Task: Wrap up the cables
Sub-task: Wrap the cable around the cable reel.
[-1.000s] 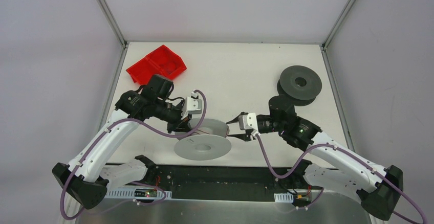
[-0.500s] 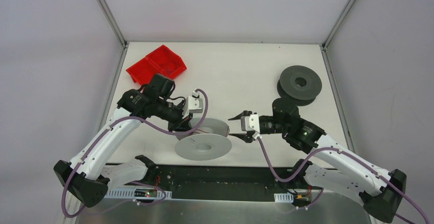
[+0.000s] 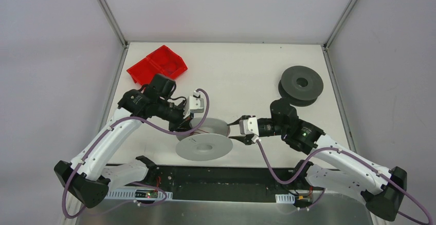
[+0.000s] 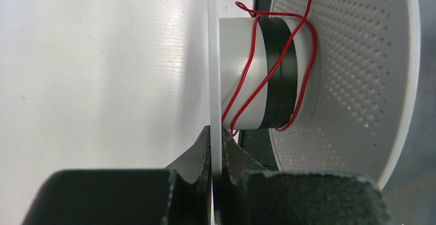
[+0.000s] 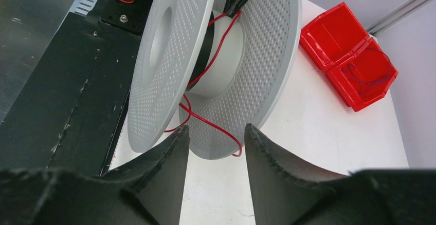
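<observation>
From above, the left end effector (image 3: 186,127) has the pale spool (image 3: 204,148) at the 6 o'clock edge of the worktop (image 3: 241,76). The right end effector (image 3: 236,130) sits just beside the spool at its 3 o'clock, nose pointing to 9 o'clock. Of the two, it is the one facing the gap between the flanges.

At the left wrist, the fingers are pinched shut on the thin rim of one flange (image 4: 215,55). The red wire (image 4: 247,81) lies in a few slack turns round the core (image 4: 239,40), at 12 o'clock from the grip. The spool's axis runs 9 to 3 across this view.

At the right wrist, the jaws stand apart and hold nothing. A loose loop of the red wire droops out from between the flanges dead ahead at 12 o'clock, slanting from 10 down to 4 o'clock across the line of the fingertips. I'd judge a short push forward would bring it between them. Off at 2 o'clock, well apart, a dark wire (image 5: 367,73) curls in the bin (image 5: 323,19).
</observation>
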{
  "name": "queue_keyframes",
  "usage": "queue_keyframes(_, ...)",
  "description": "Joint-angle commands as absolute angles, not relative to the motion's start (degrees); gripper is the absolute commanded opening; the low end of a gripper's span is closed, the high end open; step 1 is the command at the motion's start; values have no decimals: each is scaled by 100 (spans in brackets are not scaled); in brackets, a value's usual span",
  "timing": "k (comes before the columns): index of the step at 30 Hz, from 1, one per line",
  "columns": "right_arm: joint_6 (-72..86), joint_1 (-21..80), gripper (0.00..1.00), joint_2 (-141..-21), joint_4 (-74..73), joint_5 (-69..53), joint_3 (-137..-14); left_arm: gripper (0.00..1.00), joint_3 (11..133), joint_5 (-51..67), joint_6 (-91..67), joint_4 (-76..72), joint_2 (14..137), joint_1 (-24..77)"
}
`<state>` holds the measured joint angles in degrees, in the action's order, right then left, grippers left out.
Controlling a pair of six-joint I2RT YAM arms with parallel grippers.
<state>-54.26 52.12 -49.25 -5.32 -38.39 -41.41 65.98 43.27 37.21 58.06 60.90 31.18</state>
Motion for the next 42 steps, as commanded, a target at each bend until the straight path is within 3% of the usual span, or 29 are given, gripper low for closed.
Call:
queue_keyframes(1, -5536, 5255, 45, -4938, -418, -4056, -4147, 0, 6880, 4585, 3644, 5695, 6113, 3164)
queue_keyframes(4, -5537, 5261, 41, -4970, -442, -4102, -4141, 0, 6912, 4570, 3631, 5695, 6159, 3166)
queue_keyframes(18, -5327, 5208, 40, -5355, -552, -3544, -4066, 0, 6902, 4701, 3807, 5688, 6166, 3157)
queue_keyframes(21, -5039, 5083, 34, -5340, -549, -3663, -3993, 0, 6885, 4516, 3691, 5596, 6209, 3149)
queue_keyframes(33, -2508, 5022, 20, -4704, 2088, -3988, -2624, 0, 6408, 5653, 1857, 3573, 6126, 2370)
queue_keyframes(42, -119, 5027, 16, -4956, 2800, -3081, -2978, 0, 5792, 5929, 496, 2155, 5834, 2258)
